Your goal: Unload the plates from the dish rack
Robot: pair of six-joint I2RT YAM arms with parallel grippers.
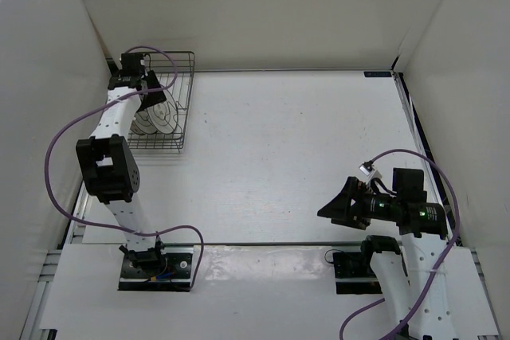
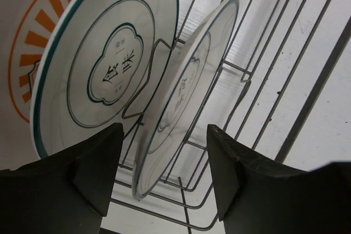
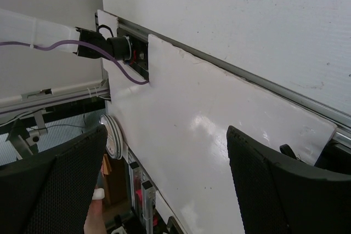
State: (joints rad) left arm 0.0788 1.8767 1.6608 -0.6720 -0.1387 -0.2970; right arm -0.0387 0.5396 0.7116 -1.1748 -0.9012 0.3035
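Left gripper [image 2: 164, 135] is inside the dish rack [image 1: 182, 77] at far left, jaws spread astride the nearest ringed plate [image 2: 184, 97], apparently without contact. A second ringed plate [image 2: 104, 64] and the sunburst plate [image 2: 33, 36] stand behind it. Right gripper [image 3: 166, 135]: parted, holding nothing, well apart.

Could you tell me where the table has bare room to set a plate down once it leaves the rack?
The table is bare from the dish rack rightwards to the right wall, and forward to the right gripper. The far-left corner is crowded: rack, three plates and the open left gripper straddling the nearest plate.
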